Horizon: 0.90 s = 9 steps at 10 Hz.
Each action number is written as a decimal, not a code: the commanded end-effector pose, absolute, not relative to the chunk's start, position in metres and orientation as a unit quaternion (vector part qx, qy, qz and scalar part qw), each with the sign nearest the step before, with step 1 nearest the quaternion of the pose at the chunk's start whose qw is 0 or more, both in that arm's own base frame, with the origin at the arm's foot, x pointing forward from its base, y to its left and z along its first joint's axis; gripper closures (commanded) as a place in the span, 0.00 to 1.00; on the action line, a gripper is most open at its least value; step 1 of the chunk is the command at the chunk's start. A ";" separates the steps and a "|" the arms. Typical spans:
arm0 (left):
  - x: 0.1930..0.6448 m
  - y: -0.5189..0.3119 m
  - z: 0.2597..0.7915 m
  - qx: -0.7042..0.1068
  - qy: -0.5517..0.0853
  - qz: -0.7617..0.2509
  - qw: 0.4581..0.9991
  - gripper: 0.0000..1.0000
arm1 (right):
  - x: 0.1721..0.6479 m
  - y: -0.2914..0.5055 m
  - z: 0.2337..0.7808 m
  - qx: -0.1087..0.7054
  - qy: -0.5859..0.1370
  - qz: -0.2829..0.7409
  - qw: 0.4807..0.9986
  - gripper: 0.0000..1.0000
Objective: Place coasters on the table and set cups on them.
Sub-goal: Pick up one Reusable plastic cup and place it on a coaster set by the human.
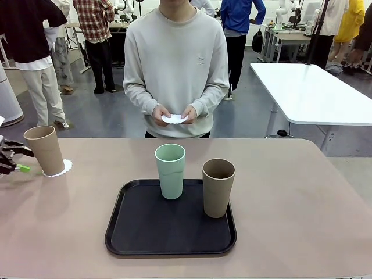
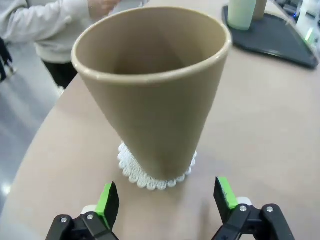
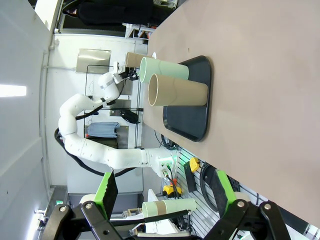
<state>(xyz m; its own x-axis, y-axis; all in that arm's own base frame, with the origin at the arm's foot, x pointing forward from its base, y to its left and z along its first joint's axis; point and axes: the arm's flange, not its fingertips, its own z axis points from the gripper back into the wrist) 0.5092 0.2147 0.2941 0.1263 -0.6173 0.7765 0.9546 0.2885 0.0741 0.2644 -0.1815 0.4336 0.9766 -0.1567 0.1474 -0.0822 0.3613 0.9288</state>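
A tan cup [image 1: 43,150] stands on a lacy white coaster [image 1: 59,169] at the far left of the beige table [image 1: 290,192]. My left gripper [image 1: 24,159] is open just left of it, a little back from the cup. In the left wrist view the cup [image 2: 155,95] and its coaster [image 2: 150,176] lie just ahead of the open gripper [image 2: 167,200]. A mint green cup [image 1: 170,170] and a second tan cup [image 1: 218,187] stand on the black tray [image 1: 170,232]. The person holds white coasters [image 1: 174,119] in both hands. My right gripper [image 3: 165,192] is open and holds nothing, away from the table.
The black tray sits at the table's middle front. A white table [image 1: 314,93] stands behind at the right, and other people stand farther back. The right wrist view shows the tray [image 3: 192,115], the cups, and the left arm [image 3: 90,145].
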 end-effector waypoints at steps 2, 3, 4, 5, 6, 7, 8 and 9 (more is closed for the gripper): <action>0.458 0.165 0.368 -0.086 -0.269 -0.542 0.792 0.00 | 0.266 -0.181 0.434 0.574 -0.115 -0.017 0.811 0.00; 0.452 0.147 0.384 -0.027 -0.233 -0.472 0.850 0.00 | 0.266 -0.181 0.434 0.574 -0.115 -0.017 0.811 0.00; 0.445 0.126 0.393 0.014 -0.214 -0.421 0.881 0.00 | 0.266 -0.181 0.434 0.574 -0.115 -0.017 0.811 0.00; 0.437 0.102 0.406 0.003 -0.199 -0.416 0.887 0.00 | 0.266 -0.181 0.434 0.574 -0.115 -0.017 0.811 0.00; 0.430 0.083 0.419 0.030 -0.183 -0.410 0.893 0.00 | 0.266 -0.181 0.434 0.574 -0.115 -0.017 0.811 0.00; 0.422 0.067 0.430 0.053 -0.164 -0.405 0.898 0.00 | 0.266 -0.181 0.434 0.574 -0.115 -0.017 0.811 0.00; 0.413 0.054 0.443 0.065 -0.152 -0.397 0.903 0.00 | 0.266 -0.181 0.434 0.574 -0.115 -0.017 0.811 0.00; 0.402 0.043 0.454 0.085 -0.154 -0.390 0.904 0.00 | 0.266 -0.181 0.434 0.574 -0.115 -0.017 0.811 0.00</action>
